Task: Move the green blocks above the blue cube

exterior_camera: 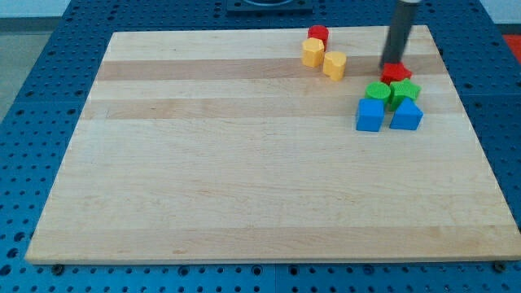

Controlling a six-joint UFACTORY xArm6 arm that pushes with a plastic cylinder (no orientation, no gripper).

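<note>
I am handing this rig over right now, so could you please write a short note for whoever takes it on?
My tip rests at the top edge of the red block, just above the cluster at the view's right.
The green cylinder and green block sit side by side, directly above the blue cube and the other blue block, touching them.
Done: greens look placed.
Left: probably only backing the tip away.

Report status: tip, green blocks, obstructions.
My tip at the red block, right above the greens. Green blocks packed directly above blue cube and second blue block. Nothing blocking.
</note>
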